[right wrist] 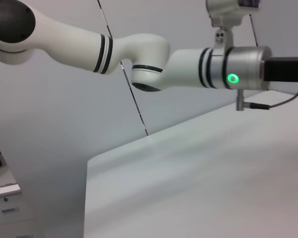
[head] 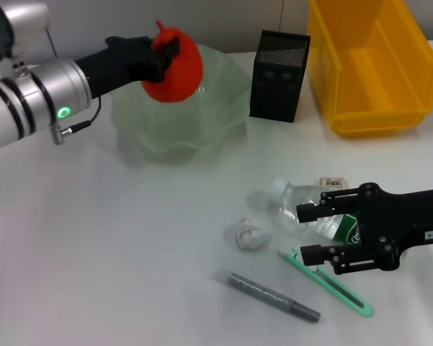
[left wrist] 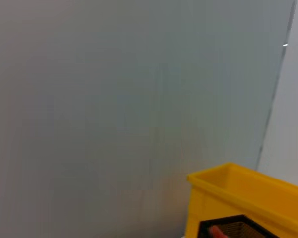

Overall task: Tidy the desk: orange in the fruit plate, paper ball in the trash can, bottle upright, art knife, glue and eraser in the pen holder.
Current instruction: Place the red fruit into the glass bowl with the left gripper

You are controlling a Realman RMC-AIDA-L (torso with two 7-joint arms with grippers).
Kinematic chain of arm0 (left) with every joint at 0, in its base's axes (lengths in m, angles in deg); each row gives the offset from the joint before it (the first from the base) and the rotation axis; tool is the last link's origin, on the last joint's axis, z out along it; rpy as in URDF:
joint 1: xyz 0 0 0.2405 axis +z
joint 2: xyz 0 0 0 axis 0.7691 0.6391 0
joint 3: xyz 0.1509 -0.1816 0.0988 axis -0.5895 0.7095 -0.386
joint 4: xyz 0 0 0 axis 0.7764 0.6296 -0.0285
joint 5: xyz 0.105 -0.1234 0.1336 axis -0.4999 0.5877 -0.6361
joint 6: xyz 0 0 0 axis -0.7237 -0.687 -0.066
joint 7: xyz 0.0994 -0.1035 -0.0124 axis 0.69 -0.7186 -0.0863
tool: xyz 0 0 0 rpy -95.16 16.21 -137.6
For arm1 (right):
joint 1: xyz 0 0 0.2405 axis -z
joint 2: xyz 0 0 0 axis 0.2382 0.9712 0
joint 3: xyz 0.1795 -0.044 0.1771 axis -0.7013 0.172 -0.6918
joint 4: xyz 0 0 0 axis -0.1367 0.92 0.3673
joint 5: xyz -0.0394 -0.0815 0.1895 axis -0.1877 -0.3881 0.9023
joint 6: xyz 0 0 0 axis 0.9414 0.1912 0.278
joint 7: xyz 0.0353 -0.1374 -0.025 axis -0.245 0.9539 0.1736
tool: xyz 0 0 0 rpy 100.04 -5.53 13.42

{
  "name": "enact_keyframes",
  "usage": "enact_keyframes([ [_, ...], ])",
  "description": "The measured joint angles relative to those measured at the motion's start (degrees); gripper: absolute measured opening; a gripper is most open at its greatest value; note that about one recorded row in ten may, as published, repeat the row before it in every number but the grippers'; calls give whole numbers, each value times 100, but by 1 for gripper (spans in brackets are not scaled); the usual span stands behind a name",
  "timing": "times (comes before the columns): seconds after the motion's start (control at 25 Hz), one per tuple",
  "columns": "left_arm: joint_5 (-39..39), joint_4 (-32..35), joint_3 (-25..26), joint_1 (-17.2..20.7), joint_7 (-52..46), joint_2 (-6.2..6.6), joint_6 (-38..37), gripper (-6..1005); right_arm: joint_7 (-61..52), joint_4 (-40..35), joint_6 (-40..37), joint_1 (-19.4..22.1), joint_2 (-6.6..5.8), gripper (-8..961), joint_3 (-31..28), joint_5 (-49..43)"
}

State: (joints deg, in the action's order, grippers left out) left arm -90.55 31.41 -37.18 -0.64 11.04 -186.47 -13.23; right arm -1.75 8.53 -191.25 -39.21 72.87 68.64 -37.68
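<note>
Step in hand: the orange [head: 175,67] goes to the plate [head: 224,108]; the left gripper [head: 166,52] pinches the orange and holds it above the plate's bowl, not yet set down.
Next move, left: by my reading, lower the orange into the hollow of the plate, then spread the fingers; it is round and may roll if let go high.
Right gripper [head: 303,232]: over the desk [head: 94,252], jaws spread, the fingertips above the lying bottle [head: 303,213], not closed on it.
Next move, right: probably close on the bottle and tip it upright; clear and round, it may slip or roll off toward the paper ball.
Bottle: one, on its side, cap pointing away from the robot, green label under the gripper.
Paper ball [head: 247,235]: one, just beside the bottle, still on the desk.
Knife [head: 328,282]: one, green, lying partly under the right gripper.
Glue [head: 268,296]: one grey stick nearest the robot; I take it for the glue, though it could pass for a pen.
Eraser [head: 333,183]: one small block just behind the bottle, partly hidden.
Holder [head: 278,76]: one, black mesh, standing beside the plate.
Bin [head: 372,68]: one, yellow, at the far right, nothing visible in it.
Oranges: one.
Plates: one.
Wrist views: the left shows wall, part of the bin and the holder's top; the right shows the left arm and bare desk.
</note>
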Motion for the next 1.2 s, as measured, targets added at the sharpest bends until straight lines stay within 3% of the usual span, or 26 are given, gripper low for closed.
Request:
enact_keyframes([
  [0.12, 218, -316, 1, -186, 322, 0, 381, 62, 4, 15, 1, -15, 0, 669, 4, 0],
  [0.44, 440, -705, 71, -372, 882, -1, 556, 100, 64, 93, 13, -33, 0, 671, 7, -4],
  [0.6, 1057, -964, 91, -381, 1298, 0, 677, 138, 65, 97, 16, -30, 0, 671, 7, -4],
  [1.2, 1042, -972, 64, -378, 1319, 0, 550, 539, -1, 87, 8, -13, -13, 670, -3, -4],
])
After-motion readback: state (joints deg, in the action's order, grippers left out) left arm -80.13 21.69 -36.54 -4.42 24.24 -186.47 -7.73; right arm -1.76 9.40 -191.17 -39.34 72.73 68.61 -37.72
